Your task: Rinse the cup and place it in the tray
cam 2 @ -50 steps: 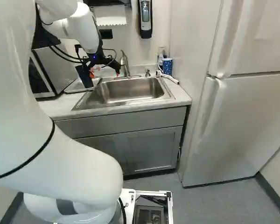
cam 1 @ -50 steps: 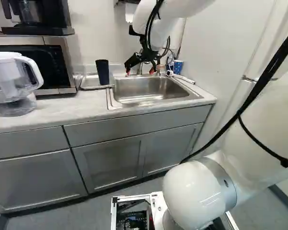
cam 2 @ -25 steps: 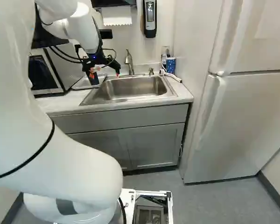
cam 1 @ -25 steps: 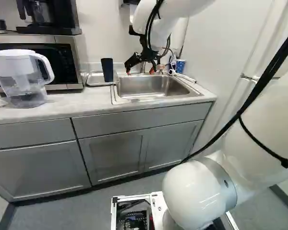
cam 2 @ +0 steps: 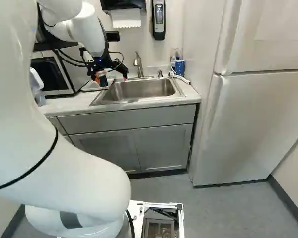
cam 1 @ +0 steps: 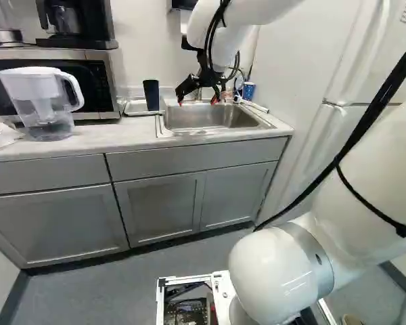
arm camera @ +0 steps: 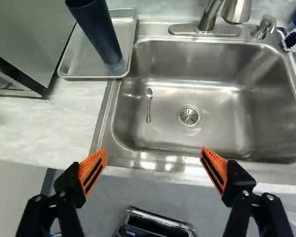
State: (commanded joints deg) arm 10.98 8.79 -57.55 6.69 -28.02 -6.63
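gripper (cam 1: 197, 101): black, two-fingered | pads (arm camera: 90, 165) at its tips: orange, ribbed, dark-slotted | screws (arm camera: 245, 193) behind pads: silver | arm (cam 1: 222, 55) above gripper: white, rounded | cables (cam 1: 210, 37) above gripper: black, curved

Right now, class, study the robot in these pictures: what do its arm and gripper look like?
The arm has smooth, rounded white segments, with a grey band round the low joint and black cables running along it. The right base view shows a small blue light near the wrist. The gripper is black, with two fingers carrying ribbed orange pads and visible screws at their joints.
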